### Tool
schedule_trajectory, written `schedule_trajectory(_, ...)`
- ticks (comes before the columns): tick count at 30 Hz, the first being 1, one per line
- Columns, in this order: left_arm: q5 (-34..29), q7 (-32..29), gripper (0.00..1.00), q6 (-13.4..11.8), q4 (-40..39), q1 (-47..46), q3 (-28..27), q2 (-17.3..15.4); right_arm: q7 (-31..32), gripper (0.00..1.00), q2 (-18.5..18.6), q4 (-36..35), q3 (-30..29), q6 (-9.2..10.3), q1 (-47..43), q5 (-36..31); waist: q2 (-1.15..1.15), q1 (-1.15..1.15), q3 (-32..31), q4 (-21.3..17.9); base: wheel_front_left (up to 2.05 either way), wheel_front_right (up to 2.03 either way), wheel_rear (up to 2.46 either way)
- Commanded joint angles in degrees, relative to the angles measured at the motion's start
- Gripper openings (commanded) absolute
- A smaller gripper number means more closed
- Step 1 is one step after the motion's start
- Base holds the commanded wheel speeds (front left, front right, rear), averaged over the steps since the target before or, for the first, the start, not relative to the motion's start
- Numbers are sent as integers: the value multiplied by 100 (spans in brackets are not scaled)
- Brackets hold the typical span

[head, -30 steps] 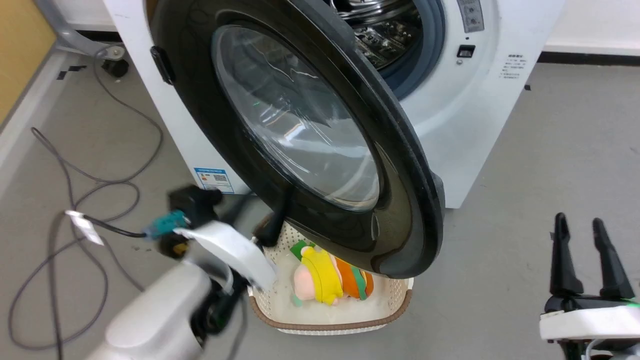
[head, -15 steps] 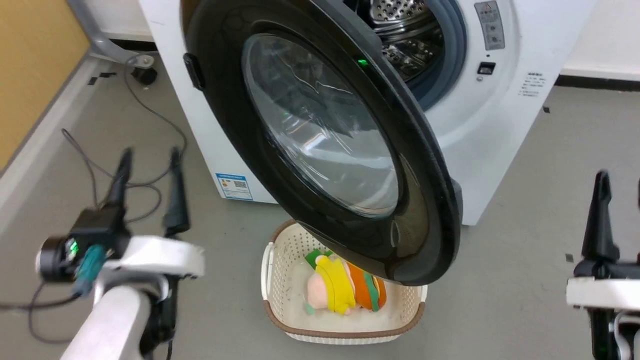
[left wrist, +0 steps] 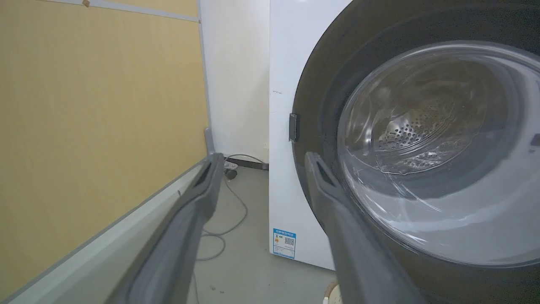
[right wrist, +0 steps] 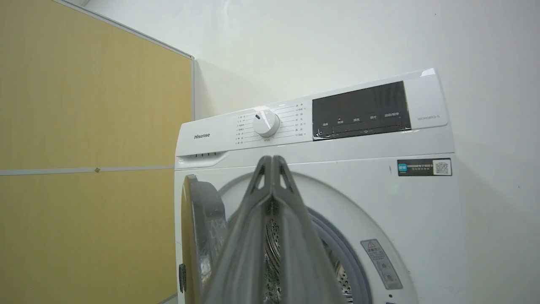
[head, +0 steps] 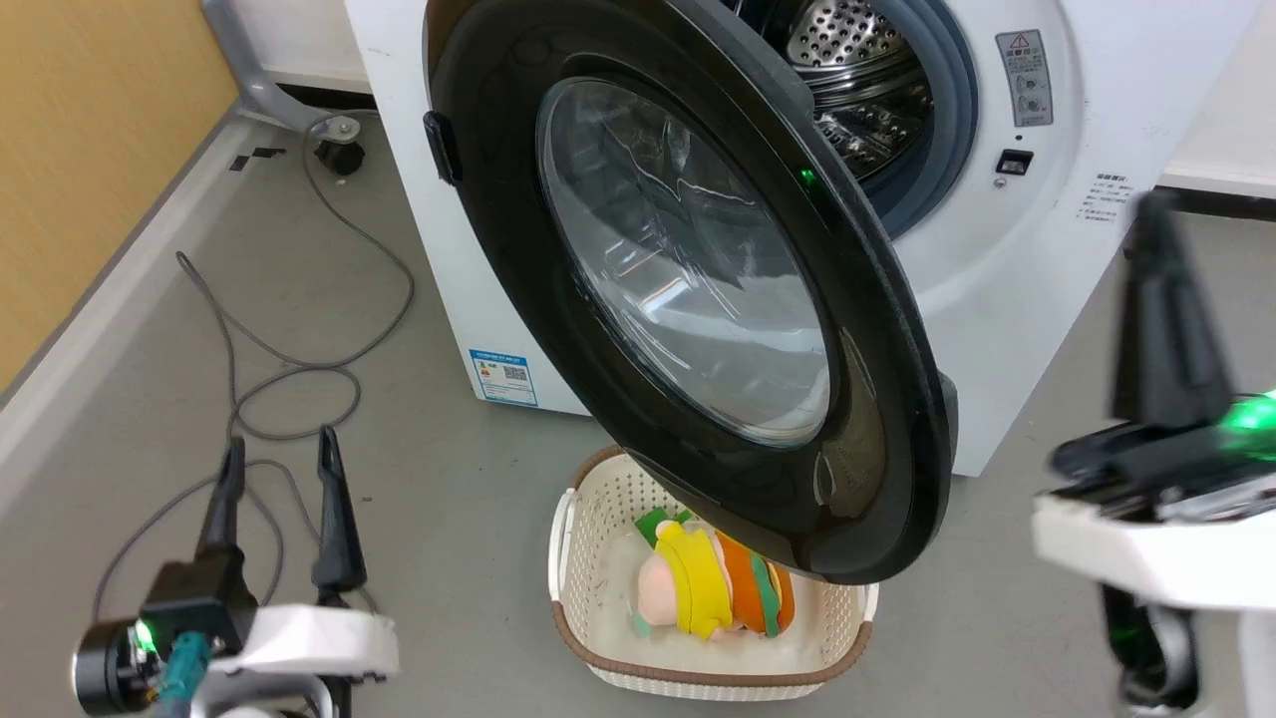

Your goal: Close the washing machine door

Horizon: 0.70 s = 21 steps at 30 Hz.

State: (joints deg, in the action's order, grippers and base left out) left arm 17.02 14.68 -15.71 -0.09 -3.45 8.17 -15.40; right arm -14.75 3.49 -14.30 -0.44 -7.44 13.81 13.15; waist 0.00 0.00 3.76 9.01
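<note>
Well apart, washing machine door (head: 688,259), left gripper (head: 280,441)

The swung-out washing machine door (head: 698,299) overhangs the basket (head: 583,558); the floor (head: 449,499) to its left lies open, crossed by a cable (head: 409,289).

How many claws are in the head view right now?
2. The left claw is lower left, open; the right claw is at the right edge, blurred, shut.
</note>
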Motion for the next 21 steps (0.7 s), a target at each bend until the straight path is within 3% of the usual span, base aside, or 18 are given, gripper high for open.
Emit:
schedule_trajectory(1, -119, 31, 100, 87, 5, 157, -81, 115, -25, 0, 158, -115, 319, -5, 81, 117, 0, 0, -6, 12, 0, 0, 0)
schedule_trajectory(10, -534, 31, 100, 467, 75, 397, -458, 522, -25, 0, 1230, 10, 1983, -5, -43, 283, 0, 0, -48, 35, 0, 0, 0)
schedule_trajectory(21, -937, 31, 100, 738, 57, 373, -759, 867, -25, 0, 1846, 1267, 2676, -5, -363, 207, 0, 0, 36, -84, 0, 0, 0)
